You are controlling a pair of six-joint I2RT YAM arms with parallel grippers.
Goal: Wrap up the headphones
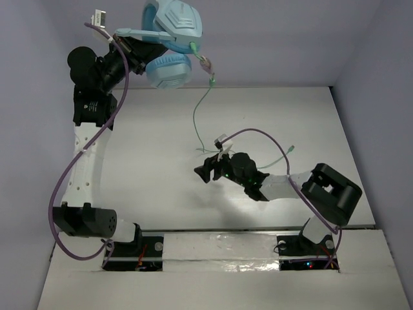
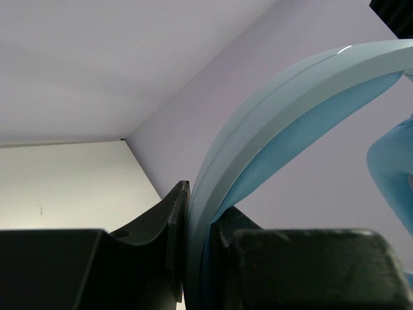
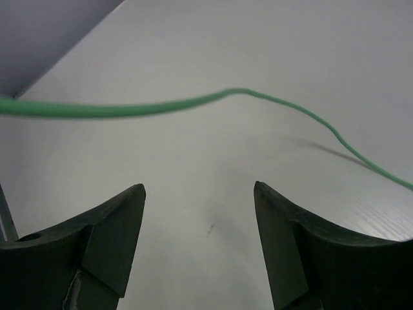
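My left pincer is clenched on the thin headband of the light blue headphones, holding them high over the far left of the counter. Their pale green cord hangs from them and trails down toward my right pincer, which is spread wide with nothing in it; the cord crosses just ahead of its tips. The headband looks stiff and smooth, so it may slip in my grip. The cord looks light and limp, best pinched across the slack near my right tips.
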